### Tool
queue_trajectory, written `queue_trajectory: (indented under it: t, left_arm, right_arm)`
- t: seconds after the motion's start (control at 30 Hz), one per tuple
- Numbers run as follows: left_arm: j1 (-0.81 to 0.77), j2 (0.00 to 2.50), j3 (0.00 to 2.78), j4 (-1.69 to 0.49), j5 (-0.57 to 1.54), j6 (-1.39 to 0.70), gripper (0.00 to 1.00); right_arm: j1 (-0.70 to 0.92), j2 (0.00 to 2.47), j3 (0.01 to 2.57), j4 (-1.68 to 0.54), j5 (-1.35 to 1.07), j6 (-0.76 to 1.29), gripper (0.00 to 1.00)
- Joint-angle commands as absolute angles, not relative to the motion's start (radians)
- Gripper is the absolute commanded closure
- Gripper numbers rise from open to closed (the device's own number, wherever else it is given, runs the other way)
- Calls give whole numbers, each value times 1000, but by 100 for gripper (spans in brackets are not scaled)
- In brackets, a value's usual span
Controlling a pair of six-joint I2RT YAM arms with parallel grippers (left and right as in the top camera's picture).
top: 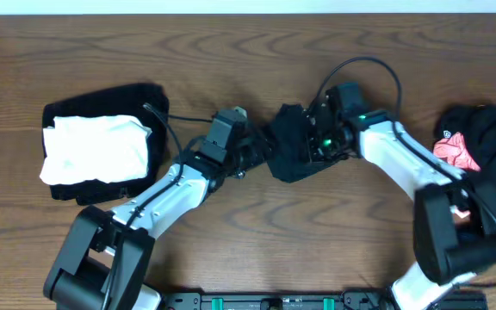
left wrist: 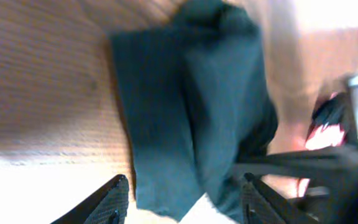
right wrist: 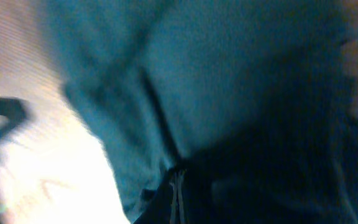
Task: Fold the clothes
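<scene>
A crumpled black garment (top: 289, 148) lies mid-table between my two grippers. My left gripper (top: 250, 157) is at its left edge. In the left wrist view the gripper (left wrist: 185, 200) is open, and the lower edge of the black garment (left wrist: 191, 118) reaches in between its fingers (left wrist: 112, 200). My right gripper (top: 317, 143) is at the garment's right side. Seen from the right wrist, this gripper (right wrist: 176, 186) has its fingers pressed together in dark cloth (right wrist: 229, 81), and a crease runs up from the tips.
At the left, a folded white garment (top: 93, 148) rests on a folded black one (top: 136, 99). At the right edge sits a pile of black clothes (top: 489, 138) with a pink garment (top: 456, 151) in it. Cables arc over the table's far middle.
</scene>
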State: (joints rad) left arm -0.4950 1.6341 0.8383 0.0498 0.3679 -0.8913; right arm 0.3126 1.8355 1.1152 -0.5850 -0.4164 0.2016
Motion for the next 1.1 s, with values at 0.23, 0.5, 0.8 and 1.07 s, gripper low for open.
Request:
queue_trajectory:
  t: [0.23,0.5,0.8,1.07]
  left_arm:
    - [-431,1625,825,49,385,-993,41]
    - [-436,1641,825,81,385,-993,41]
    - [-448,1723,825,97,385,-992,41]
    - [-449,1805,824,121,385,-931,41]
  right_arm:
    - [299,1757,1119,-559,-530,112,99]
    - [231,1602,1118,-611,-517,134,96]
    - [231,1695,1118,-628,-369,191,98]
    - [241,1858,1118,-549,-400,191,99]
